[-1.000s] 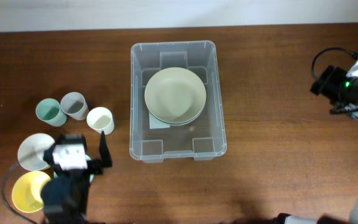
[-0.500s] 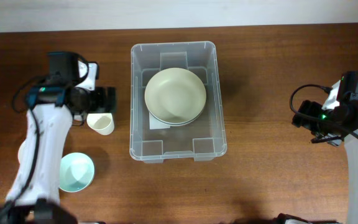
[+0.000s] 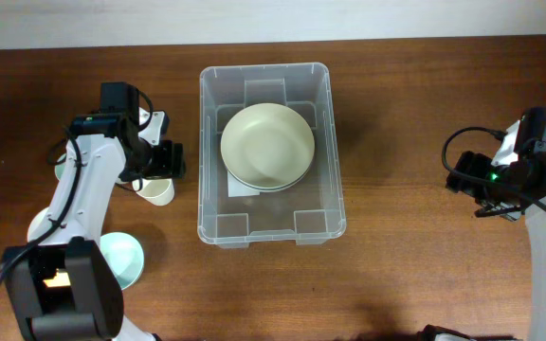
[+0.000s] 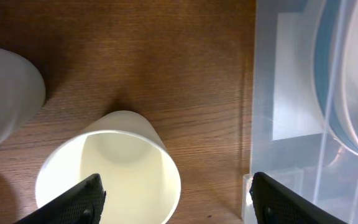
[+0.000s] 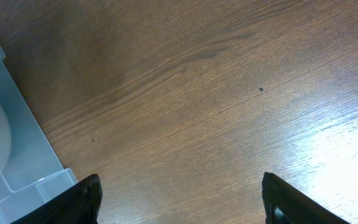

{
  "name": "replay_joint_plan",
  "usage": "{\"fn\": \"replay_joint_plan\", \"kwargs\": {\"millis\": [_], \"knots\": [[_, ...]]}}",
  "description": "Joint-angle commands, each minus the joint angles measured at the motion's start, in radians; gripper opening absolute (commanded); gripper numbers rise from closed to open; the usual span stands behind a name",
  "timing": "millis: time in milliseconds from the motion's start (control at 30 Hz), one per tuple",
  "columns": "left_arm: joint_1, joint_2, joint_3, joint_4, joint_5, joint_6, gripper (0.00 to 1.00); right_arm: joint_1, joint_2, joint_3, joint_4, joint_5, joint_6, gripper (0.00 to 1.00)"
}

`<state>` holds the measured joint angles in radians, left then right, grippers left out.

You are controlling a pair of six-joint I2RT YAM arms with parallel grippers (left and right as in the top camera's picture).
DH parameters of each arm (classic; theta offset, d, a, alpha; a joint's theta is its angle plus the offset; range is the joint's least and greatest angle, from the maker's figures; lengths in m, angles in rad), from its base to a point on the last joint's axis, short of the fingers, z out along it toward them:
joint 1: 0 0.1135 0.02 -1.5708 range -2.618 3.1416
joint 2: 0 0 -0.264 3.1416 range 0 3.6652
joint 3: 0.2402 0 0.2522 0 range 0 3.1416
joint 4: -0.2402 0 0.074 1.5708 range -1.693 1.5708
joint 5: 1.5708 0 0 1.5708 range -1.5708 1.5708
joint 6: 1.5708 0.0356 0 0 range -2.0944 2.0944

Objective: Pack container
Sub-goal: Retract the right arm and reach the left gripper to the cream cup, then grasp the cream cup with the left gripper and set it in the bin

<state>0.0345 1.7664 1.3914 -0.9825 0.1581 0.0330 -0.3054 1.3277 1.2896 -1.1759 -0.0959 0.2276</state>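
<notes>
Far left of the container [image 3: 263, 68], a white bowl [image 3: 36, 227] shows only as a sliver past the left arm, and a teal bowl [image 3: 121, 258] is partly covered by the arm's base. Nearer the container, the left gripper [image 3: 164, 161] hangs over a cream cup [image 3: 159, 191] and hides much of it from above. In the wrist view its jaws are spread wide and grasp nothing. One fingertip [image 4: 82, 199] is over the cup's mouth and the other is beside the container's wall; whether either touches is unclear. A grey cup [image 4: 5, 93] is cut off at that view's left edge. The container sits mid-table [image 3: 396, 95], holding a cream bowl [image 3: 266, 142] stacked on a lower bowl [image 3: 299, 178], of which only a bluish edge peeks out. Together they cover much of the white label [image 3: 238, 189]. Well right of the container, the right gripper [image 3: 464, 185] is likewise released. Its jaws are apart over bare wood, with the tips visible in its wrist view.
</notes>
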Motion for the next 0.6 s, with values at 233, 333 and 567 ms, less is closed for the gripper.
{"fn": "replay_joint_plan", "kwargs": {"millis": [233,333,567], "knots": [[-0.014,0.153,0.014,0.001,-0.020,0.000,0.78,-0.002,-0.006,-0.006,0.003,-0.001,-0.011,0.78],[-0.014,0.166,0.014,0.002,-0.021,0.000,0.70,-0.002,-0.006,-0.006,0.003,-0.001,-0.011,0.78],[-0.014,0.167,0.014,0.002,-0.021,0.000,0.11,-0.002,-0.006,-0.006,0.002,-0.001,-0.011,0.78]]}}
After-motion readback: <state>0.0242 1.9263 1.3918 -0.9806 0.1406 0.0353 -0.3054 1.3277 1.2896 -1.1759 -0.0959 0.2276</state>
